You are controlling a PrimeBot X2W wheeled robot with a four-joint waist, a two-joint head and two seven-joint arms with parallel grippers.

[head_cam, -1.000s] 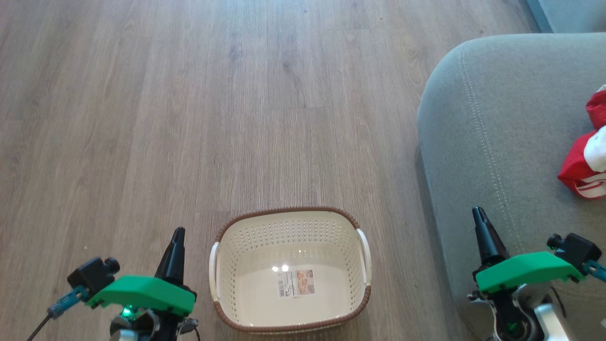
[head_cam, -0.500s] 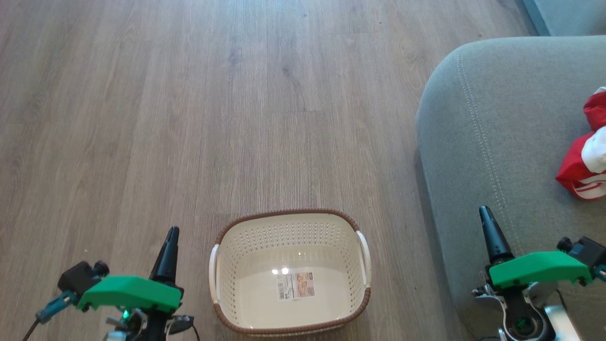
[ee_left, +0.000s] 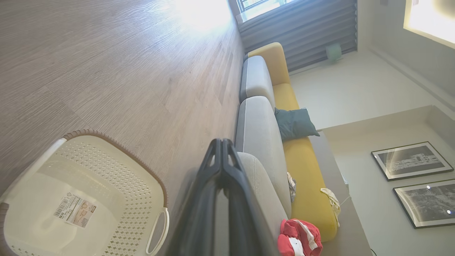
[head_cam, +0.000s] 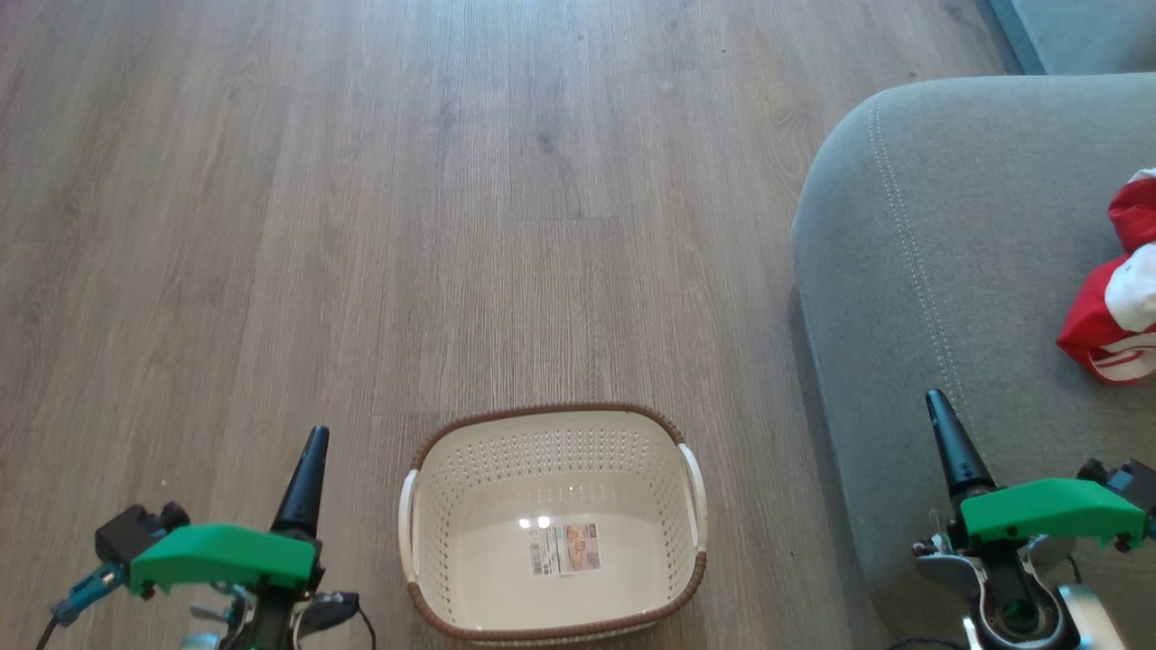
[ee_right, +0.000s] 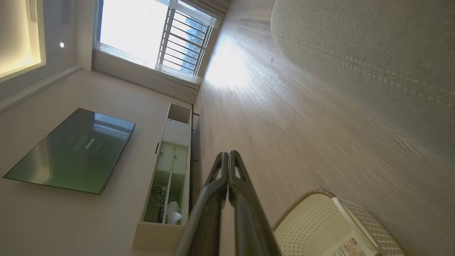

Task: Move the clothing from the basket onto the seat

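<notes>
The cream basket [head_cam: 551, 433] stands on the wood floor with nothing but a barcode sticker [head_cam: 564, 548] on its bottom. Red clothing with white bands [head_cam: 1115, 316] lies on the grey-green seat [head_cam: 948, 244] at the right edge of the head view. My left gripper [head_cam: 314, 438] hovers left of the basket, its fingers pressed together and holding nothing. My right gripper [head_cam: 936, 402] is over the seat's front part, likewise shut and holding nothing. The left wrist view shows the basket [ee_left: 117, 160], the seat [ee_left: 261, 188] and the clothing [ee_left: 300, 236].
Bare wood floor [head_cam: 361, 199] stretches ahead and to the left. In the left wrist view a yellow sofa back [ee_left: 305, 177] carries a teal pillow [ee_left: 293, 122]. In the right wrist view a TV [ee_right: 71, 151] and a white cabinet [ee_right: 167, 170] line the far wall.
Both arms have moved slightly apart, the left one drifting left and the right one drifting right. The camera has shifted slightly.
</notes>
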